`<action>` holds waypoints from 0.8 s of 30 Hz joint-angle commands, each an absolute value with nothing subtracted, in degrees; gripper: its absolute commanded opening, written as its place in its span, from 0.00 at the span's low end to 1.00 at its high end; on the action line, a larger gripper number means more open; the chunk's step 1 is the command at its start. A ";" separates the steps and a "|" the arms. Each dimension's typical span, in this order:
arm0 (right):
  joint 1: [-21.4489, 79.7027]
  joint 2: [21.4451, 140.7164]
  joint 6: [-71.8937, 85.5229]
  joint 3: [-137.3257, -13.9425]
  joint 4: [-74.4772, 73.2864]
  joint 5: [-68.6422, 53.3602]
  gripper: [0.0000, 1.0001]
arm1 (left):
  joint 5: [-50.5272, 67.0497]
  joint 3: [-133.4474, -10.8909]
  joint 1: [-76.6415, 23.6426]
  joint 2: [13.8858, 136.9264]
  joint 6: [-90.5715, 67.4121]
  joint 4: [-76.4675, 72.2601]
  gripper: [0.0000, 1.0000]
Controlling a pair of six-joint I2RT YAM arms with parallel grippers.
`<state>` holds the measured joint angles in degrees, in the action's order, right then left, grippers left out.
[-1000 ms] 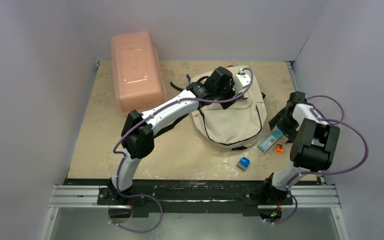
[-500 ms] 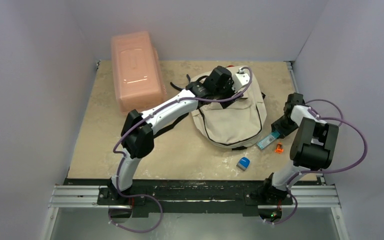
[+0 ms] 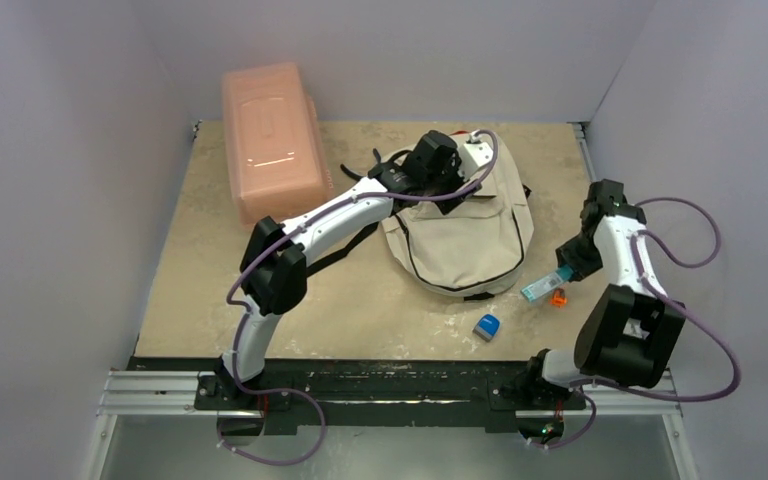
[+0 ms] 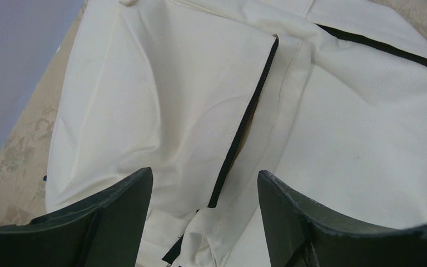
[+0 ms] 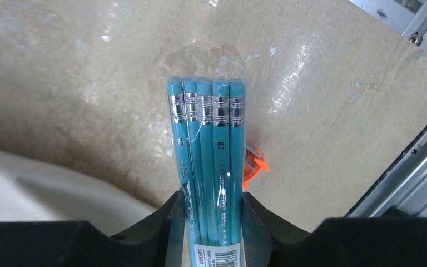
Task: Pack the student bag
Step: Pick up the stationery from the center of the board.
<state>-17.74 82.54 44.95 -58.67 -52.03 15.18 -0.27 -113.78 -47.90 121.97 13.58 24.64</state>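
The student bag [image 3: 460, 235], cream fabric with black zipper lines, lies at the middle of the table. My left gripper [image 3: 457, 168] hangs open over its top end. In the left wrist view the fingers [image 4: 203, 175] straddle the black zipper [image 4: 244, 122] and a fold of cloth without pinching either. My right gripper [image 3: 566, 270] is to the right of the bag, shut on a clear pack of teal pencils [image 3: 538, 289]. In the right wrist view the pads [image 5: 208, 203] clamp the pack [image 5: 207, 139] near its barcode end, eraser ends pointing away.
A rigid pink plastic box [image 3: 270, 140] stands at the back left. A small orange item [image 3: 558, 298] lies beside the pencils, and a small blue item [image 3: 487, 325] sits near the front. Black straps [image 3: 355, 172] trail from the bag's left side.
My right gripper closed on the pencil pack and the arm swung its elbow down and right, shifting the pack slightly. The left gripper edged back over the bag top and opened a little.
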 commanded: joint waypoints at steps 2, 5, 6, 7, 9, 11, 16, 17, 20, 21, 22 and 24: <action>-17.75 76.12 45.34 -67.70 -64.35 11.79 0.00 | -0.26 -112.74 -47.55 120.32 14.06 21.23 0.69; -17.71 73.48 46.53 -70.91 -63.94 4.84 0.00 | -0.26 -112.56 -47.55 120.77 15.20 20.94 0.69; -17.44 72.31 48.75 -70.49 -61.59 0.30 0.00 | -0.55 -112.44 -47.55 121.19 15.55 20.47 0.69; -16.84 70.86 52.13 -69.15 -58.21 -4.20 0.00 | -0.87 -112.38 -47.55 121.60 16.18 20.30 0.69; -15.17 69.72 59.42 -66.46 -51.18 -8.12 0.00 | -1.57 -112.74 -47.63 122.62 17.68 20.60 0.67; -13.07 72.25 64.26 -67.08 -49.88 -8.79 0.00 | -2.14 -112.47 -47.70 123.08 18.98 20.23 0.63; -6.94 83.22 72.75 -71.53 -49.71 -9.45 0.00 | -7.02 -110.56 -48.53 123.70 22.42 15.38 0.52; -6.20 84.45 74.32 -71.41 -49.01 -9.58 0.00 | -6.72 -110.64 -48.66 123.96 23.00 15.38 0.52; -5.80 86.13 76.92 -70.99 -47.74 -7.07 0.00 | -2.75 -110.04 -48.87 123.54 23.44 16.40 0.59; -5.80 86.21 77.78 -70.93 -47.99 -5.84 0.00 | -1.10 -109.38 -48.87 123.24 23.65 16.39 0.62; -5.80 86.18 78.73 -70.72 -47.66 -5.14 0.00 | -0.32 -108.74 -49.08 122.96 23.91 16.21 0.64; -5.80 86.18 80.38 -70.35 -47.22 -4.14 0.00 | -0.26 -107.05 -49.30 122.27 24.00 14.70 0.68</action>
<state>-5.54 88.75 73.69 -69.69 -49.04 -6.92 -3.11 -109.32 -48.71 123.76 22.13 18.46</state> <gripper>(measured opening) 0.400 0.645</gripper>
